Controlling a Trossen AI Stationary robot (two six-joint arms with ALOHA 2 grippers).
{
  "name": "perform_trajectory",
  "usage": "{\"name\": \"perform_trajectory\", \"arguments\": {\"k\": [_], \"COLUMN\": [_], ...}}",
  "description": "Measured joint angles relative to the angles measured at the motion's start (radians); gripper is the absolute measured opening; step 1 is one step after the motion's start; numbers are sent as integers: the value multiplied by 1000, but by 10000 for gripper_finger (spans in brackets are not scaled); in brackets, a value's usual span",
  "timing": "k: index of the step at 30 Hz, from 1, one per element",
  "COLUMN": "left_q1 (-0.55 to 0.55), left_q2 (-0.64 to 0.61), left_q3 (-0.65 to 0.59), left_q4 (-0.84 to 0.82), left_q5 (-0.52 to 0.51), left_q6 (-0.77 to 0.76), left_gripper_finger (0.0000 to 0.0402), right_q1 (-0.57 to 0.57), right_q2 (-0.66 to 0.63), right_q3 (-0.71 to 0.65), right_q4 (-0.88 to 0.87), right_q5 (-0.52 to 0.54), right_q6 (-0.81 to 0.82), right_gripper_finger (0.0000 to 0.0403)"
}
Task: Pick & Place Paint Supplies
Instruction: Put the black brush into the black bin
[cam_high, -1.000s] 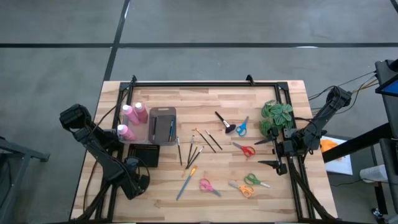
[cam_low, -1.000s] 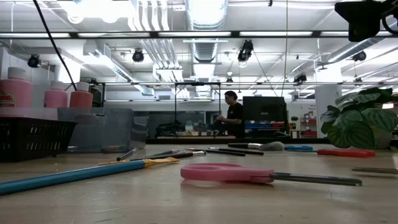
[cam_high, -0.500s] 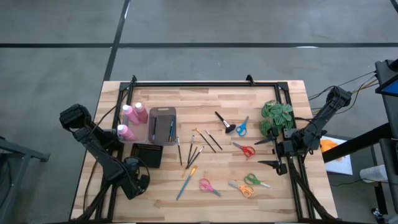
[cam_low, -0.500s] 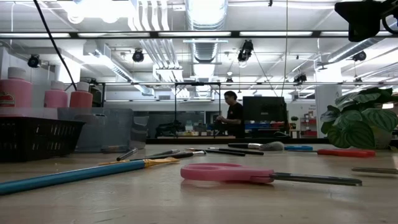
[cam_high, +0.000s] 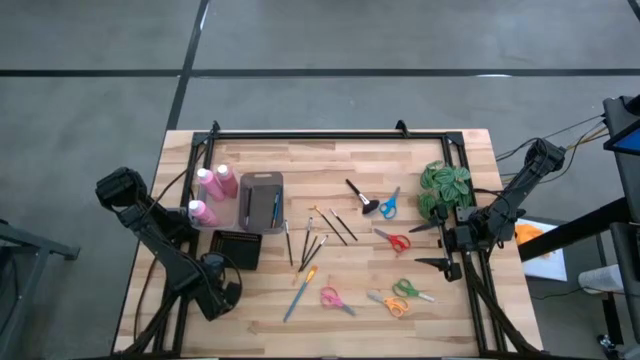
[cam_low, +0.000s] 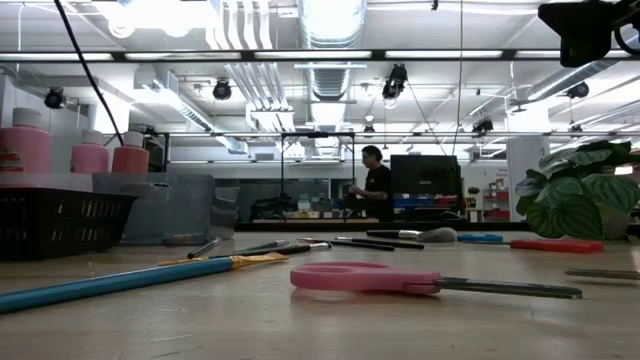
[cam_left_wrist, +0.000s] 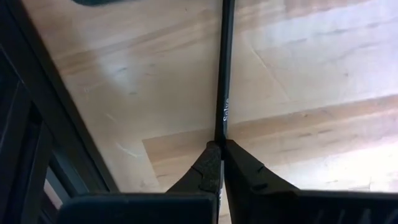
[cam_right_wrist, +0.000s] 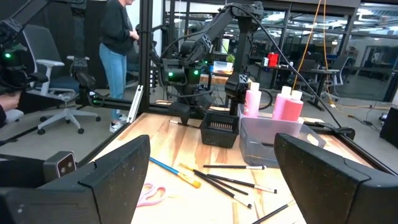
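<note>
Left hand (cam_left_wrist: 219, 163) pinches a black brush (cam_left_wrist: 224, 74); its axis runs straight ahead from the fingertips. Right hand (cam_right_wrist: 211, 186) spread, waits far right.

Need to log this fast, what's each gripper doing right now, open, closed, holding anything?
Left gripper: shut on a thin black paintbrush, low over the table.
Right gripper: open, empty, waiting at the table's right edge.

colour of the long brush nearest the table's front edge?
Blue handle with a yellow-orange band, on the long brush; clearest in the low view.
</note>
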Motion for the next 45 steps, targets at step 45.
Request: {"name": "perform_trajectory", "arguments": {"k": [45], "left_q1": [240], "left_q2": [0], "left_q3": [389], "left_q4": [-303], "left_q5": [-361], "left_q6": [481], "left_gripper_finger": [8], "right_q1": [0], "right_q2": [0], "right_q3": [0], "right_q4": [0], "right_q5": [0], "right_q6": [2], "right_gripper_finger": [341]}}
